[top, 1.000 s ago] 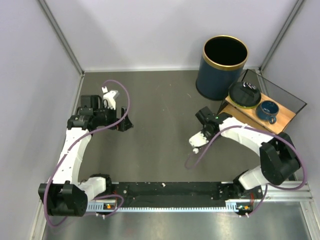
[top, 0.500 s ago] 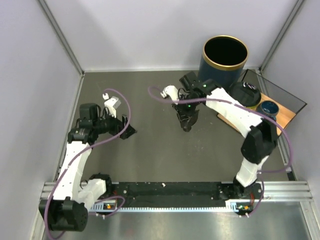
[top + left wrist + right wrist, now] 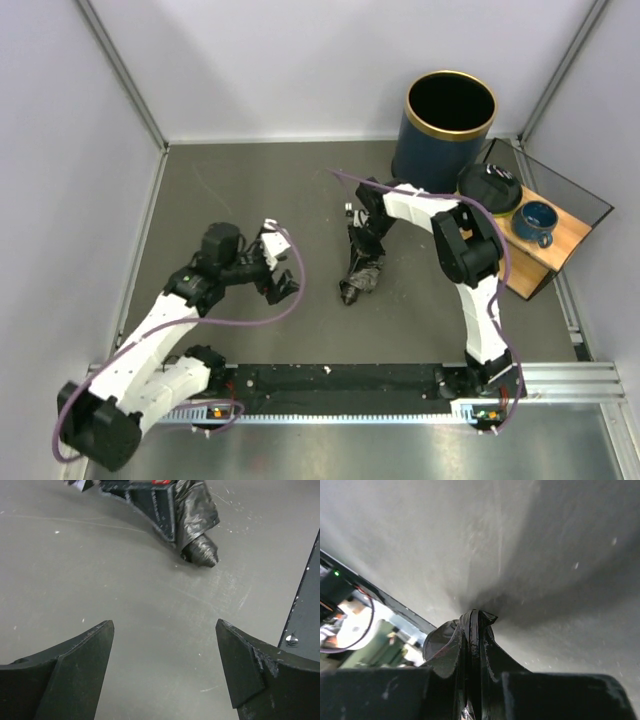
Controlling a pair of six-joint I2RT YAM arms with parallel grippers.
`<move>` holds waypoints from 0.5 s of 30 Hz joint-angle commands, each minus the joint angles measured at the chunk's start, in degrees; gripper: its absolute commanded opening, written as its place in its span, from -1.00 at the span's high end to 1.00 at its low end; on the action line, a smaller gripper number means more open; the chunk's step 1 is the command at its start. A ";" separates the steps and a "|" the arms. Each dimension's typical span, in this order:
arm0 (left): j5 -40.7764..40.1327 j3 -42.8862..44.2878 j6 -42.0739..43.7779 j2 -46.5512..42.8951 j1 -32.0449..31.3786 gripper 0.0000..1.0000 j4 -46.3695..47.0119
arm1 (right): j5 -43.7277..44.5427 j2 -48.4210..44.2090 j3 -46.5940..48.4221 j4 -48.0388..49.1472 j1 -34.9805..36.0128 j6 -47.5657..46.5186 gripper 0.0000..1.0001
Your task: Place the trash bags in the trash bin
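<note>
Gripping the trash bags (image 3: 360, 281), right fingers (image 3: 555, 695) have carried them well to the left; left fingers (image 3: 75, 670), spread wide, moved closer.

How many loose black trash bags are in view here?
1: a crumpled glossy black plastic trash bag, pinched by the right gripper over the grey table's middle. More could be bunched within it.

The left claw (image 3: 164, 630) stands with its two dark fingers (image 3: 80, 665) spread wide, only bare grey bench (image 3: 75, 565) in the gap between them. Well ahead of the claw, slightly toward its right finger, a crumpled glossy black trash bag (image 3: 200, 515) touches the bench, its twisted end pointing down. The right claw (image 3: 150, 500) grips the bag from the far left. Beside the right finger stands a black panel (image 3: 305, 625).
</note>
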 commanded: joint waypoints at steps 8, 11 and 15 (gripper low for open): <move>-16.05 8.39 5.22 21.82 -21.29 -0.72 18.25 | -7.98 6.52 6.88 3.36 -0.84 9.31 -0.49; -18.51 9.01 6.18 24.99 -26.04 -0.75 20.81 | -7.46 6.26 9.43 3.36 -1.98 7.82 -0.68; -20.62 11.47 3.38 29.57 -28.24 -0.88 21.79 | -7.72 5.73 11.01 3.27 -4.00 7.81 -0.82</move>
